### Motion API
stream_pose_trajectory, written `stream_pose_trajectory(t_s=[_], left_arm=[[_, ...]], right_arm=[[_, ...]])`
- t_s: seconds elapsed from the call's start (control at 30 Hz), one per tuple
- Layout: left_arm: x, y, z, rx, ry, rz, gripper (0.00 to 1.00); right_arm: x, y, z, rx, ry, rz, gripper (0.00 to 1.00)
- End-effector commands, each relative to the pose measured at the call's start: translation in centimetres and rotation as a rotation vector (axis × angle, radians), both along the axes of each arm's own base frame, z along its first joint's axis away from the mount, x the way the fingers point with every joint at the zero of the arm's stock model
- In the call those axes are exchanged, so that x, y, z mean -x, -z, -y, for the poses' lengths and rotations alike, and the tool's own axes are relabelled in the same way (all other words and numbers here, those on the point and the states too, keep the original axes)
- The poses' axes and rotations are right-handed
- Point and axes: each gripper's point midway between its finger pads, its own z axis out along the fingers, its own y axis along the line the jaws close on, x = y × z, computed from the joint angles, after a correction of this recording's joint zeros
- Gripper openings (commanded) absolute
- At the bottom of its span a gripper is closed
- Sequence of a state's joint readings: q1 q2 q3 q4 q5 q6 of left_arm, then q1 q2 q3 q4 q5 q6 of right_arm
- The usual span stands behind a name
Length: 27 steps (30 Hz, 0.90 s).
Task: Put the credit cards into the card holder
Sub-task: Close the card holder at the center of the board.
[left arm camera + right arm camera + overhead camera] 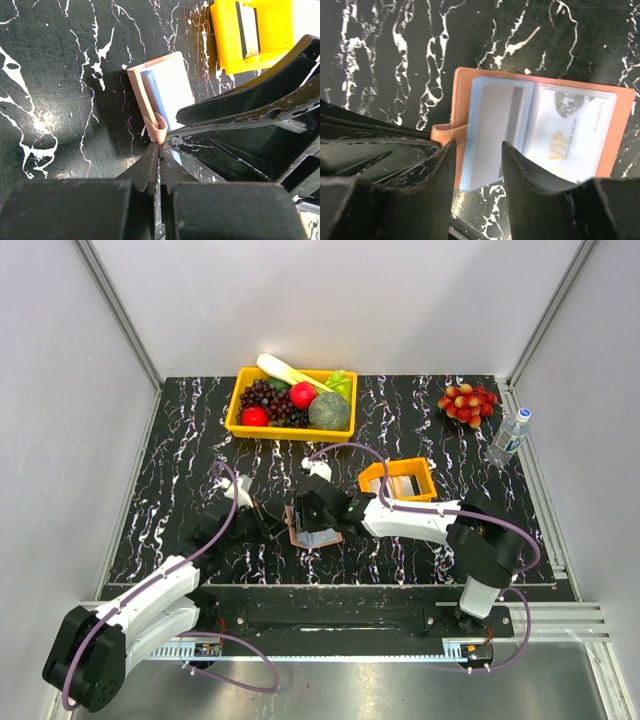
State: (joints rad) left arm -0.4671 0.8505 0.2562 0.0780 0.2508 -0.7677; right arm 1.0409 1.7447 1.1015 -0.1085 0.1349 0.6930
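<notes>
Black desk (180,470) with white marble veining, glossy, enclosed by pale panel walls.

Card holder (619,125) is held open in the air above mid-desk. Tan-pink stitched leather-like cover, clear plastic sleeves inside. I count two credit cards already sleeved:
- grey card (497,130) with a darker stripe; its lower part is hidden behind my right fingers
- white card (565,135) with "VIP" in gold; the small print under it and along one edge is too fine to read, and the dark motif at its top is unclear

Snap tab (442,135) sticks out toward the left gripper (159,157). Its jaws are pressed together with the tips right at the curled tab end. Leather is caught between them.

Right gripper (477,165): jaws apart, empty, hanging over the grey card's sleeve. From above, both grippers hide most of the holder.

Orange tray (227,40), smooth plastic, sits just beyond the holder. At least one more card (248,27) shows in it, cut off by the frame, so I cannot count them.

Far side: yellow fruit bin (236,405), loose grape bunch (467,402), water bottle (508,437) with an illegible label.
</notes>
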Motion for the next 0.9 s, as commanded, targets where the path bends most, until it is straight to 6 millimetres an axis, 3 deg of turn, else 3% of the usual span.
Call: stream_pose_trajectory(t_s=[0.0, 0.23, 0.47, 0.67, 0.87], left_arm=[[-1.1, -2.8, 0.9, 0.064, 0.006, 0.079, 0.00], [-1.2, -3.0, 0.9, 0.074, -0.002, 0.087, 0.00], [-1.2, -3.5, 1.1, 0.111, -0.003, 0.117, 0.00], [-1.0, -3.9, 1.6, 0.161, 0.018, 0.131, 0.10], [-1.1, -2.4, 2.0, 0.149, 0.029, 0.085, 0.11]], right_arm=[[-0.1, 0.5, 1.0, 0.079, 0.023, 0.044, 0.46], [0.1, 1.4, 1.2, 0.111, 0.024, 0.040, 0.37], [-0.2, 0.9, 1.0, 0.118, 0.028, 0.060, 0.27], [-0.7, 1.3, 1.9, 0.176, 0.057, 0.074, 0.20], [-1.2, 1.7, 3.8, 0.236, 0.124, 0.091, 0.30]])
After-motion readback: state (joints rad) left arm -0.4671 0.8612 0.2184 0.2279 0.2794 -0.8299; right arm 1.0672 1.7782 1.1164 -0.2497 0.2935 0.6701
